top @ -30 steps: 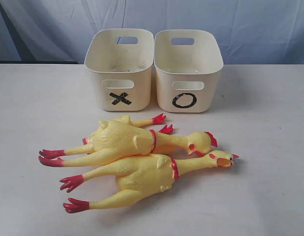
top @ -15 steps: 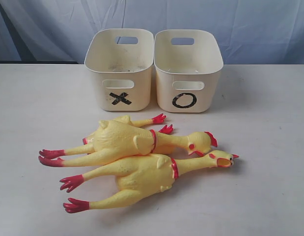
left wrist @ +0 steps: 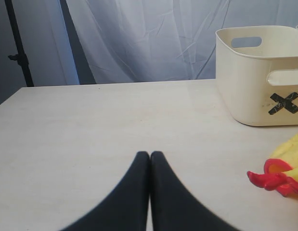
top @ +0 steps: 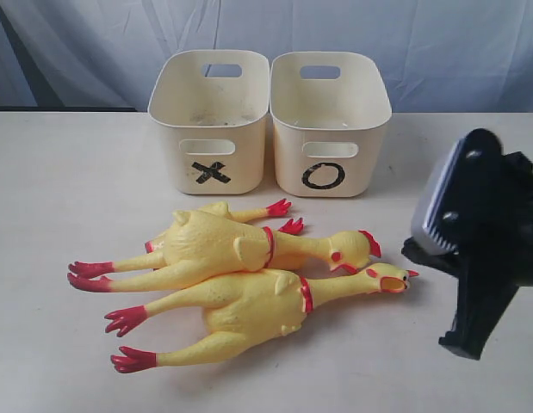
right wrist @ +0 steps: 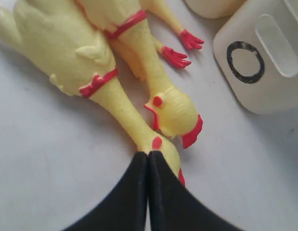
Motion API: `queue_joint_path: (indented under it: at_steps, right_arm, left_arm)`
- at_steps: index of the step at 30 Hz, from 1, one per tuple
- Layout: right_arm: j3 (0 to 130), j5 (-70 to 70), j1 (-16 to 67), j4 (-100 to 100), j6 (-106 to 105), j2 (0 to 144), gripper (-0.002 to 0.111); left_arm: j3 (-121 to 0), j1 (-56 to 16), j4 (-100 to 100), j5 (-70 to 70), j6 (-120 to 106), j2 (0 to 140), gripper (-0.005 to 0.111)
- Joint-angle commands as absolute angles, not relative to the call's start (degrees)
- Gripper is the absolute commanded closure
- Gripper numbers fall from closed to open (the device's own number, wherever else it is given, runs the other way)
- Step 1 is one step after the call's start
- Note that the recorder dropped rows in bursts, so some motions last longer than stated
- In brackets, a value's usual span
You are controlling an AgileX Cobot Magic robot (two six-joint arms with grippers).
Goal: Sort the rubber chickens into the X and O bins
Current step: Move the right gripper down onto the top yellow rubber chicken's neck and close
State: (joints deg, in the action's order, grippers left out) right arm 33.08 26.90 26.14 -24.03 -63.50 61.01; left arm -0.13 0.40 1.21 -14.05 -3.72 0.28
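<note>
Two whole rubber chickens lie side by side on the table, heads to the right: the rear one and the front one. Under the rear one, a third yellow body shows in part, with its legs and red feet. No head-neck piece shows. Behind them stand the X bin and the O bin, both looking empty. My right gripper is shut with nothing in it, hovering at the front chicken's head. In the left wrist view my left gripper is shut and empty over bare table, with the X bin and a red foot off to one side.
A grey-blue curtain hangs behind the white table. A dark stand rises beyond the table's far corner in the left wrist view. The O bin lies close to the rear chicken's head.
My right arm has come into the exterior view from the right and now hangs beside the chickens' heads. The chickens and bins have not moved.
</note>
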Motion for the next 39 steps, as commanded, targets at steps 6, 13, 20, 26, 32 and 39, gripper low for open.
queue_joint_path:
  at_steps: [6,13,20,26,32,39]
  right_arm:
    - [33.7,3.6,35.8,-12.8,-66.4,79.9,0.109]
    - [39.0,-1.5,38.0,-12.0,-66.4,90.7,0.106]
    - [39.1,-3.3,39.5,-12.0,-66.4,92.6,0.054]
    - [39.1,-7.7,39.5,-12.0,-66.4,93.4,0.060]
    - [39.1,-8.6,39.5,-12.1,-66.4,95.1,0.070]
    - [39.2,-10.4,39.5,-12.1,-66.4,97.7,0.070]
  left_arm:
    - [0.0,0.5,1.2,-13.3,-3.4,0.0,0.107]
    - [0.0,0.5,1.2,-13.3,-3.4,0.0,0.107]
    - [0.0,0.5,1.2,-13.3,-3.4,0.0,0.107]
    - [0.0,0.5,1.2,-13.3,-3.4,0.0,0.107]
    - [0.0,0.5,1.2,-13.3,-3.4,0.0,0.107]
    - [0.0,0.5,1.2,-13.3,-3.4,0.0,0.107]
